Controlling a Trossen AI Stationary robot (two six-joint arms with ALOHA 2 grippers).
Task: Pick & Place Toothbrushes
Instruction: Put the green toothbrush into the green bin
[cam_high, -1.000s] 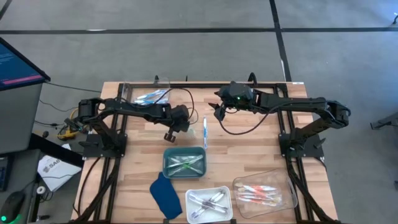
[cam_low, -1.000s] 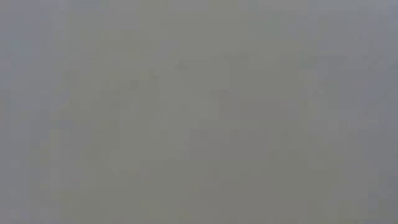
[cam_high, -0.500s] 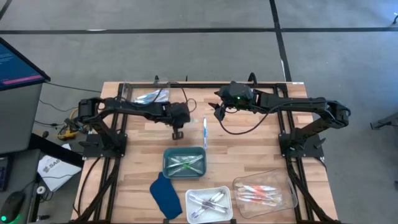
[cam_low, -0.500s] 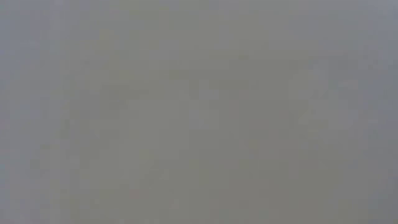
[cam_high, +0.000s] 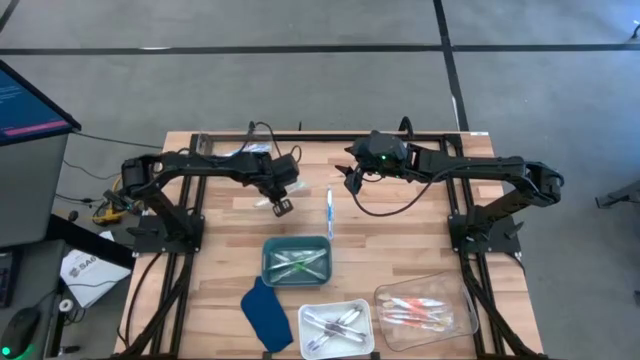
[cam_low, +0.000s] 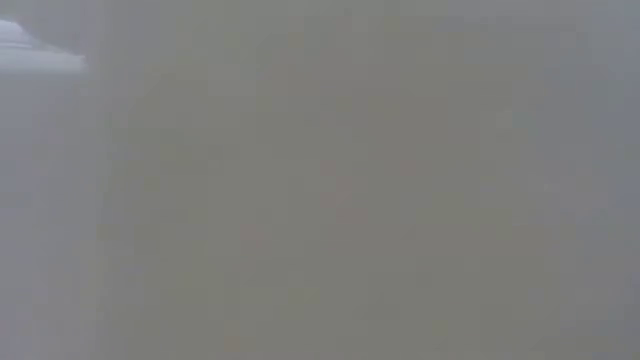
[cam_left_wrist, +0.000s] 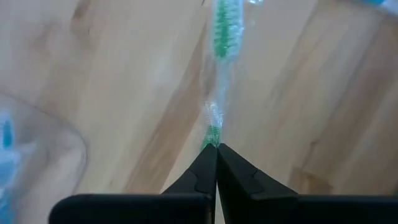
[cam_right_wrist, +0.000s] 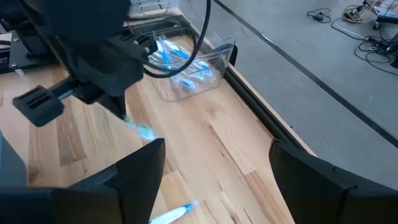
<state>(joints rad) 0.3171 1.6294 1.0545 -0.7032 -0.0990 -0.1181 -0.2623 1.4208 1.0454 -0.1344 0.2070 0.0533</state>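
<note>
The left claw (cam_left_wrist: 216, 148), above the surface's (cam_high: 400, 250) far edge near the clear tub (cam_right_wrist: 189, 68), is pinching a green toothbrush (cam_left_wrist: 222, 37) around its middle: a carry in hand. Next it likely needs taking to the green tray (cam_high: 297, 260) mid-surface. The right claw (cam_right_wrist: 211, 158) waits spread, by a blue toothbrush (cam_high: 329, 208).

The wooden table (cam_high: 400, 225) stands on a grey floor (cam_high: 300, 90) marked with dark lines. A monitor (cam_high: 30, 105) sits to one side, above cables (cam_high: 95, 205) and a printed sheet (cam_high: 85, 272). More cables (cam_right_wrist: 357, 15) lie on the floor beyond the table edge.
</note>
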